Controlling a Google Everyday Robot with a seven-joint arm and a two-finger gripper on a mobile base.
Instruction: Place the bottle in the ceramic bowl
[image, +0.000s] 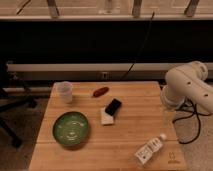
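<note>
The bottle (150, 148) is lying on its side in the lower right of the frame, close to the front edge of the bench (131, 131), with its white cap pointing toward the upper right. In the lower left the ceramic bowl (71, 129) is sitting upright, green and glossy, well apart from the bottle and holding nothing that I can make out. Toward the middle of the frame a small black object (113, 106) is leaning on a white block (106, 118), the two touching. Farther back a red oblong thing (100, 91) is lying flat, and a translucent cup (64, 91) is standing upright near the bench's far left corner. My arm (190, 87) is bulging in at the right edge, beside the bench's far right corner. My jaws are sitting out of sight past that arm, spread wide and gripping nothing. Beyond the bench a dark cable (140, 45) is hanging down a dark wall, and a chair base (12, 107) is showing at the left edge.
</note>
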